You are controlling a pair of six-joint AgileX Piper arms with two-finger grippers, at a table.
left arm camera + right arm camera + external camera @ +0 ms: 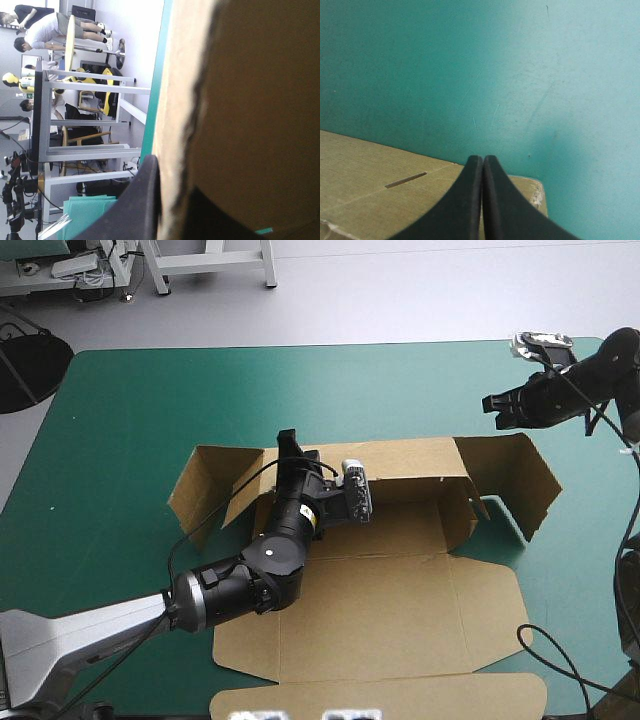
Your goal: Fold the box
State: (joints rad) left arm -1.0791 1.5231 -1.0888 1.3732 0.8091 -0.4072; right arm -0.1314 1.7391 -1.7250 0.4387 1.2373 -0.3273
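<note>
The brown box [400, 580] lies in the middle of the table, its base and front flaps flat. Its back wall [400, 460] stands raised, with side flaps angled out at both ends. My left gripper [290, 445] reaches to the left part of the back wall. In the left wrist view the board's edge [250, 100] runs between my black fingers [142, 200], so my left gripper [172, 180] is shut on the box. My right gripper [497, 405] hovers shut above the cover beyond the right flap; in its own view this gripper [482, 159] points past the board's corner [370, 190].
Teal-green cover [300, 390] stretches between the box and the table's far edge. A dark round object [20, 360] sits just off the far left corner. The box's front flap reaches the near edge [380, 695].
</note>
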